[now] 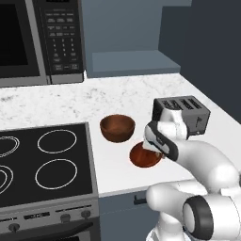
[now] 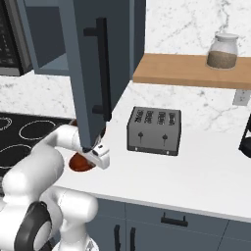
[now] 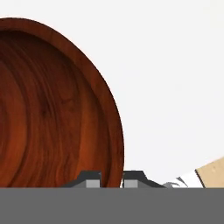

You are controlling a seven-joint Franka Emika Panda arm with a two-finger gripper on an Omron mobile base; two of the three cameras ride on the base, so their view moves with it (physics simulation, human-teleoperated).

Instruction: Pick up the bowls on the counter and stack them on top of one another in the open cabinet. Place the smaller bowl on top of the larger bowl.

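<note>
Gripper [image 3: 111, 179]: low over the counter [image 1: 117, 94], fingertips straddling the rim of the small bowl [image 1: 145, 156], one tip inside, one outside; narrow gap, pinched on the rim.
Small bowl: directly under the gripper, resting on the counter near its front edge; in the hand view its glossy inside lies left of the tips, bare counter right of them.
Large bowl [image 1: 117, 127]: just beyond the gripper, toward the wall, upright, close beside the small bowl; contact between the two cannot be told.
Toaster [image 2: 153, 130]: right of the gripper, near, apart from both bowls.
Stovetop [image 1: 44, 162]: left of the gripper, its edge near the large bowl.
Cabinet [image 1: 134, 63]: above and beyond the gripper, shelf bare; its open door [image 2: 100, 63] hangs over the wrist in the right base view.
Open room: white counter behind the bowls toward the wall.
</note>
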